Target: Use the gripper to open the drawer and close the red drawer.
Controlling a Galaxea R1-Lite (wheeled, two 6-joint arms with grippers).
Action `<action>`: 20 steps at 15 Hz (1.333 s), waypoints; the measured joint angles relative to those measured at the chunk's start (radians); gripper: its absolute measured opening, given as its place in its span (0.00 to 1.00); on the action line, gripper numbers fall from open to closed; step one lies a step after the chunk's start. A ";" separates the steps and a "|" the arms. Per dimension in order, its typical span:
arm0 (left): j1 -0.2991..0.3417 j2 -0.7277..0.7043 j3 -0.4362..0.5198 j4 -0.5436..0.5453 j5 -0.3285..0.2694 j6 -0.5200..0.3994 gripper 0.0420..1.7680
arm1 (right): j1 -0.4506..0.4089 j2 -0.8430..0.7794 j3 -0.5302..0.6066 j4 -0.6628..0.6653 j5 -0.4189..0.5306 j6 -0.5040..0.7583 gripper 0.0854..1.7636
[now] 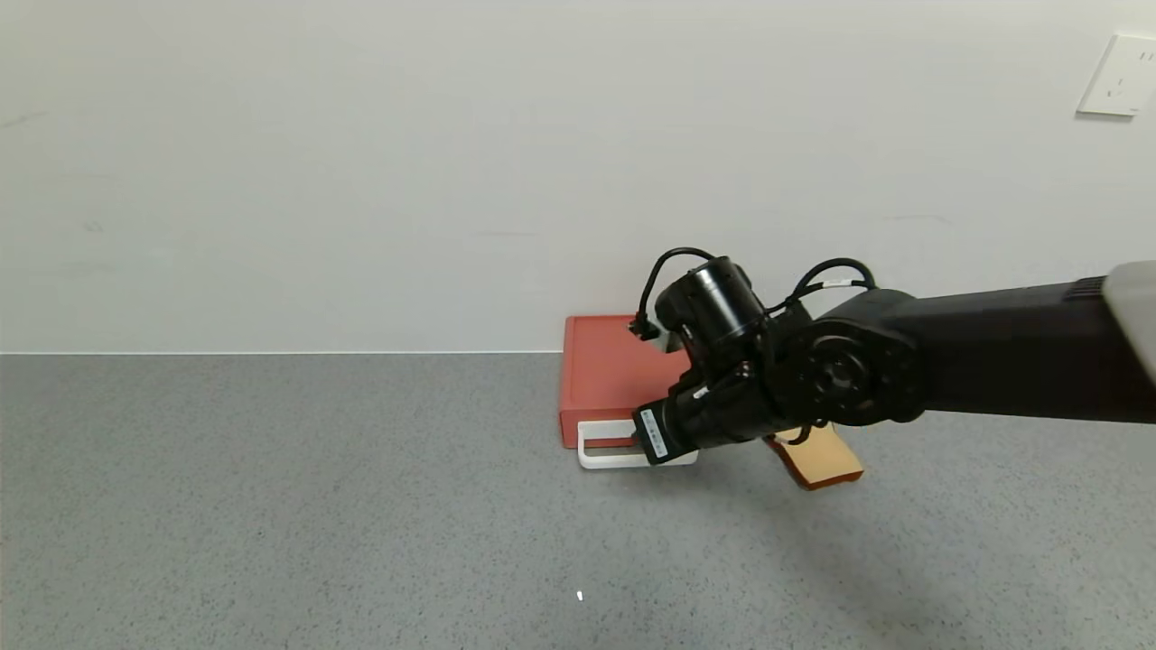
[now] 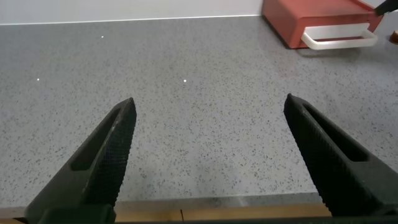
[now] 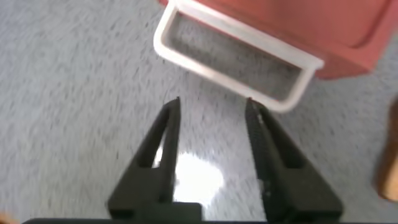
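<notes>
The red drawer [image 1: 601, 370] is a flat red-orange box on the grey table, against the wall, with its tray pushed in. Its white loop handle [image 1: 603, 459] sticks out toward me. My right gripper [image 1: 647, 444] hangs just over the handle's right part. In the right wrist view the right gripper [image 3: 212, 102] is open and empty, its fingertips [image 3: 176, 104] just short of the handle [image 3: 217, 73], with the drawer [image 3: 298, 25] behind it. My left gripper [image 2: 208, 106] is open and empty above the table's front edge, far from the drawer [image 2: 298, 18].
A tan toast-shaped slice [image 1: 822, 459] lies on the table just right of the drawer, under my right arm, and shows at the edge of the right wrist view [image 3: 388, 168]. The white wall stands right behind the drawer. A wall socket [image 1: 1120, 77] is at the upper right.
</notes>
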 joint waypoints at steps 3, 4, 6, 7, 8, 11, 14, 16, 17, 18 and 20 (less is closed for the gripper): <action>0.000 0.000 0.000 -0.001 0.003 -0.001 0.97 | -0.022 -0.165 0.143 -0.003 0.034 -0.058 0.63; 0.000 0.000 0.000 -0.001 0.003 -0.002 0.97 | -0.031 -0.221 0.189 -0.003 0.044 -0.067 0.67; 0.000 0.000 0.000 -0.001 0.002 -0.003 0.97 | -0.055 -0.346 0.285 -0.004 0.056 -0.079 0.74; 0.000 0.000 0.000 0.000 0.001 -0.003 0.97 | -0.068 -0.409 0.331 -0.003 0.058 -0.085 0.77; 0.000 0.000 0.000 -0.001 0.003 -0.003 0.97 | -0.080 -0.474 0.377 -0.004 0.060 -0.094 0.79; 0.000 0.000 0.000 -0.004 0.005 -0.003 0.97 | -0.123 -0.677 0.509 -0.004 0.061 -0.116 0.84; 0.000 0.000 0.000 -0.003 0.005 -0.002 0.97 | -0.145 -0.883 0.628 -0.003 0.055 -0.118 0.88; 0.000 0.000 0.000 -0.003 0.005 -0.002 0.97 | -0.166 -1.011 0.696 -0.003 0.054 -0.116 0.90; 0.000 0.000 0.000 -0.003 0.005 -0.002 0.97 | -0.189 -1.071 0.724 -0.002 0.054 -0.115 0.91; 0.000 0.000 0.000 -0.003 0.005 -0.002 0.97 | -0.229 -1.133 0.749 -0.001 0.054 -0.114 0.92; 0.000 0.000 0.000 -0.003 0.005 0.000 0.97 | -0.317 -1.236 0.777 0.003 0.056 -0.112 0.93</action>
